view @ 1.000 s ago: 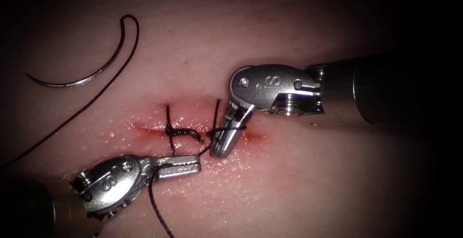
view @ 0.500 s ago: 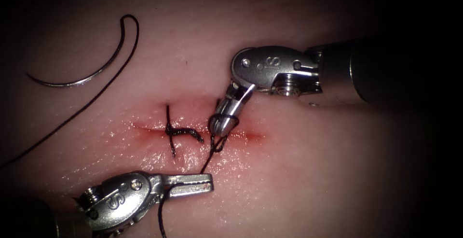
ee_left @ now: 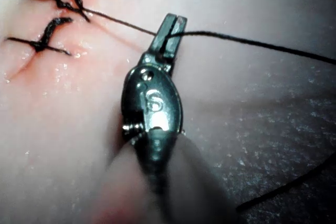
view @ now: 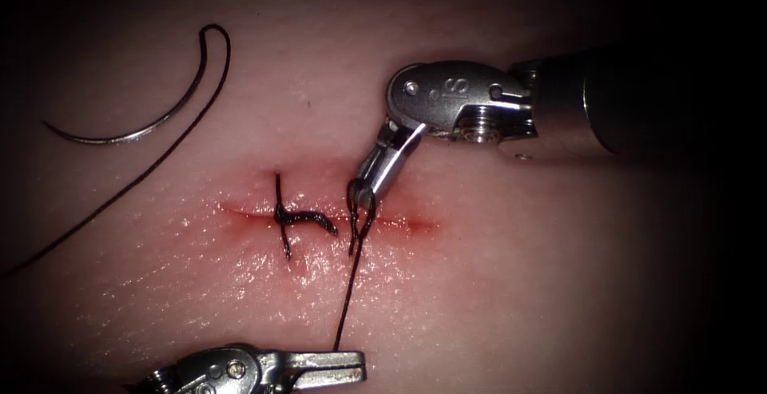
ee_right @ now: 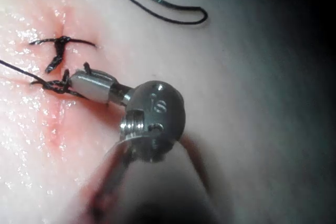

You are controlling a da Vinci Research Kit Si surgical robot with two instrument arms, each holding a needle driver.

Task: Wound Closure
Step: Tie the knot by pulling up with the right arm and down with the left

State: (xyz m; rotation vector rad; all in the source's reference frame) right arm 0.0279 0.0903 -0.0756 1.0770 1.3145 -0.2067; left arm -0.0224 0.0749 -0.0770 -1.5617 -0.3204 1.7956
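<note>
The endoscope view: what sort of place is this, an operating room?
Likely a suturing practice bench: the tissue bears a cut with one tied stitch; both tools grip thread; the needle lies free.

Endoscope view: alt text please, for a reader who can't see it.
Both tools hold thread at the cut: the right tool at a loop, the left tool below. The needle lies free on the tissue, upper left.

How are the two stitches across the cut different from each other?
The left stitch lies finished, a tight knot with short free ends; the right stitch is a loose loop. No tool touches the left stitch; the right stitch's thread runs taut between the left tool and right tool. Both are dark and cross the cut.
</note>
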